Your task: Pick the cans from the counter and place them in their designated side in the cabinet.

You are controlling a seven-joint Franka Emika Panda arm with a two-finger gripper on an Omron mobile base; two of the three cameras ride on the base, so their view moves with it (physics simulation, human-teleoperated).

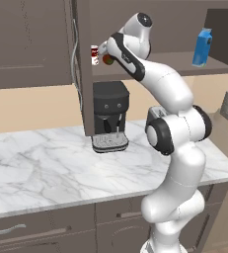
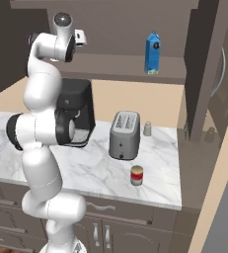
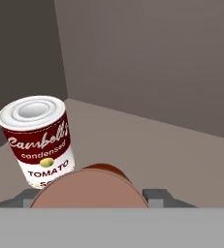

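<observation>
One red-and-pale can [image 2: 136, 175] stands near the front edge of the counter [image 2: 155, 163], in front of one toaster [image 2: 124, 135]. Higher up, the gripper [image 1: 105, 55] reaches into the cabinet [image 1: 83, 64], its fingers closed around one dark red-brown can [image 3: 91, 189] at the shelf [image 3: 171, 150]. One tomato soup can [image 3: 38, 139] stands upright just beside it. One blue carton [image 2: 153, 53] stands farther along.
</observation>
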